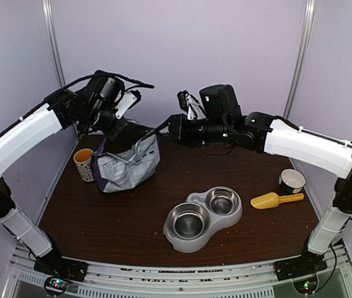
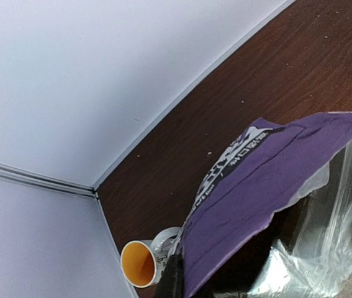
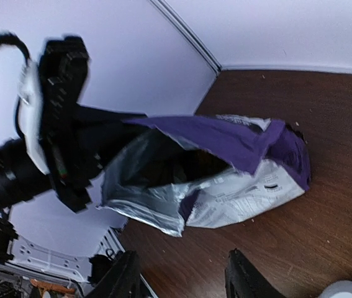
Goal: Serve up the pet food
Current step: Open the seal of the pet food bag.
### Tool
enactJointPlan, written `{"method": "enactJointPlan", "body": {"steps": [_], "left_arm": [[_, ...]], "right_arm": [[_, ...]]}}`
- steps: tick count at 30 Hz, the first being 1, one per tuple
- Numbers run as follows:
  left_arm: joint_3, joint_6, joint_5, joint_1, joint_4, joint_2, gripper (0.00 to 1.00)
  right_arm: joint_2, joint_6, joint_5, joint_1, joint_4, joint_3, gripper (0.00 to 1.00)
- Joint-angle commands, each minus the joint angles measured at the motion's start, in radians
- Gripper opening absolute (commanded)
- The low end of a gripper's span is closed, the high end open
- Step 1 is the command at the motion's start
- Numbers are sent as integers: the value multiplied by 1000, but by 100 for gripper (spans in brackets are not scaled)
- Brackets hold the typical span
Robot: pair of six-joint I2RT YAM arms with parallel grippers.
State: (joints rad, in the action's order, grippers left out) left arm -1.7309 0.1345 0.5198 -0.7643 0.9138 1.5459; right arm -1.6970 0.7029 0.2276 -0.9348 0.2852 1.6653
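The left gripper (image 1: 112, 129) was clenched on the top edge of a crinkled purple-and-silver foil bag (image 1: 126, 164), holding its mouth up; just left of the bag, touching or nearly so, stood a white printed paper cup with an orange inside (image 1: 84, 162), its print too small to read. The bag carried white lettering on its purple panel, seen edge-on from the left wrist and not legible; the right wrist view showed fine black print on a pale panel lower down, also too small to read. The pet food could not be made out; the bag's open mouth was dark inside. The right gripper (image 3: 182, 257) hovered just beside the bag's right edge, fingers parted, nothing between them. Right of centre and nearer the arm bases sat a grey plastic double feeder (image 1: 195, 198) with two stainless steel bowls, both showing only bare shiny metal; to its right lay a yellow plastic scoop (image 1: 275, 200), handle pointing right; just behind the scoop stood a dark cup with a white inside (image 1: 292, 180). Everything rested on a dark brown wood-grain table (image 1: 101, 217), dotted with a few tiny pale specks; plain lavender walls (image 1: 182, 43) enclosed it on three sides, with slim grey metal posts (image 1: 54, 37) at the back corners.
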Motion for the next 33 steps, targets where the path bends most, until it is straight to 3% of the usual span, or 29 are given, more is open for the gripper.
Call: {"method": "enactJointPlan", "body": {"steps": [1,9,14,18,33], "left_arm": [[-7,-113,-81,-3,-250,-80,0],[156,-246,-312,-4,-330,-90,0],[215,-293,-384,-6,-349,-133,0],[250,-323,-424,-10,-349,-165,0],[451,-466,-492,-123,-456,-276,0]], "right_arm": [[75,17,-33,-10,-119,-126,49],[138,32,-109,-69,-198,-324,63],[161,79,-134,-114,-323,-407,66],[137,119,-195,-152,-347,-386,67],[35,208,-408,-198,-178,-298,65]]}}
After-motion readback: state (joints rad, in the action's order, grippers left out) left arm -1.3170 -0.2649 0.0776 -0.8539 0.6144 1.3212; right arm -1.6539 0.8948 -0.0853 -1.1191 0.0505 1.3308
